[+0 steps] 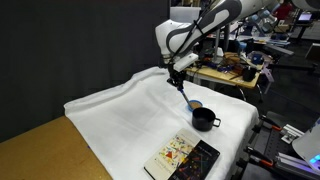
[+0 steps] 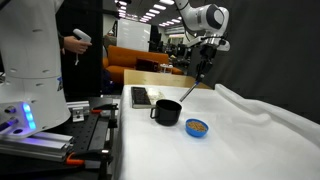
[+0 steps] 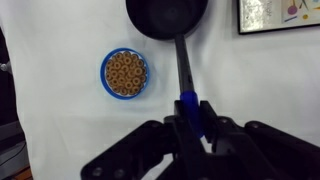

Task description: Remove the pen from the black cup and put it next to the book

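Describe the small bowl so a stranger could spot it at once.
Start at the white cloth and find the black cup on it. Beside the cup sits the small bowl: unlike the dark cup and the flat book, it has a bright blue rim and holds tan cereal rings.

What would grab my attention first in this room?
The robot arm's gripper hangs over a white-draped table, pinching a black and blue pen that points down toward a black cup. Next comes the small blue bowl of cereal rings beside the cup, then the book near the table's edge.
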Robot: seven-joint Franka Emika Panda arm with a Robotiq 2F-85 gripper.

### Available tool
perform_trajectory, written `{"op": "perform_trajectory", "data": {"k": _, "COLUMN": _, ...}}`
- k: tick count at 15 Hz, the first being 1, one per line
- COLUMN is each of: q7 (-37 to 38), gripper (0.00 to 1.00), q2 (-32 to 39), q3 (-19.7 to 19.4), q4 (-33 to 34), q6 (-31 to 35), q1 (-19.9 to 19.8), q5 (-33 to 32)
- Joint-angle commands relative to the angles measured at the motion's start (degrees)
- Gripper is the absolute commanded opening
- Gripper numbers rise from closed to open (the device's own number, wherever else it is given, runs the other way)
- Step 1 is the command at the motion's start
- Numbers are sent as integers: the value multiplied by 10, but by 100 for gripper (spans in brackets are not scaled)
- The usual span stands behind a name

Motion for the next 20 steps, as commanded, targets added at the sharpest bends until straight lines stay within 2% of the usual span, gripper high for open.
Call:
{"op": "perform_trajectory", "data": {"k": 1, "q7": 8, "gripper": 5, "q2": -13, "q3": 3, "q4": -4, "q6": 8, "q1": 4, "q5": -19}}
{"op": "perform_trajectory", "data": {"k": 20, "q7": 19, "gripper": 5, "q2": -17, "q3": 29, "q4": -1, "q6": 3, "q1": 65, "q5": -98}}
